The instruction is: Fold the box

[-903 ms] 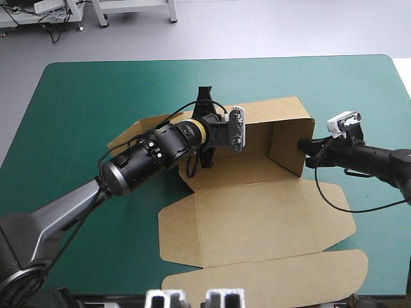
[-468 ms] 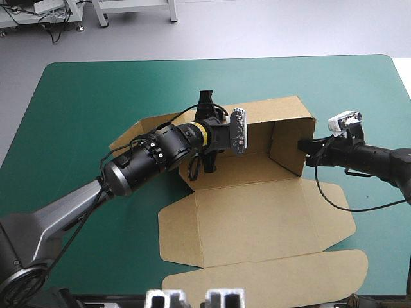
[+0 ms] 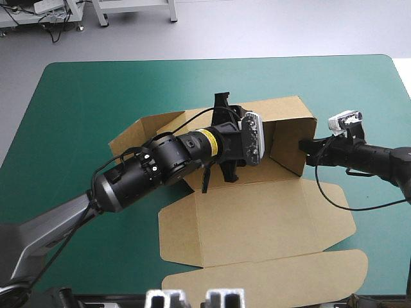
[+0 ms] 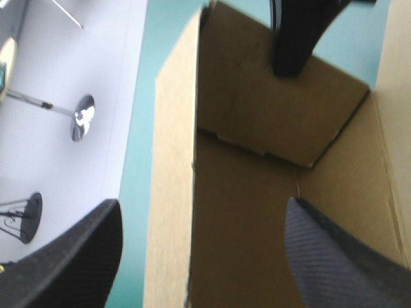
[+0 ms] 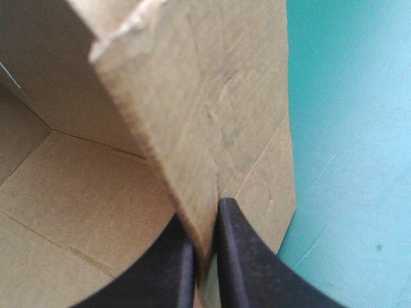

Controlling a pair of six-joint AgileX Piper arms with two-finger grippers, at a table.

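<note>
Toward the middle of the table, on the teal-green cover [image 3: 96, 109], the brown box [image 3: 289, 115] sits half built. Its far part stands up as an open tray with raised walls, and the lid [image 3: 257, 221] lies flat on the cover, stretching to the near edge. At the tray's left end a flap [image 3: 131, 138] splays outward. The left gripper [image 3: 228, 138] reaches in from the left above the tray with its black fingers spread wide. From its wrist view they straddle the far wall [image 4: 170, 192], one finger over the cover outside it and the other over the tray's floor; I cannot tell whether either touches the board. The right gripper [image 3: 305, 149] comes in low from the table's right side, its fingers pressed all but together, pinching the tray's right end wall [image 5: 212, 96], which stands upright with the board sandwiched between them. Seen ahead of the left gripper, those same fingers hook over that wall's top edge.
</note>
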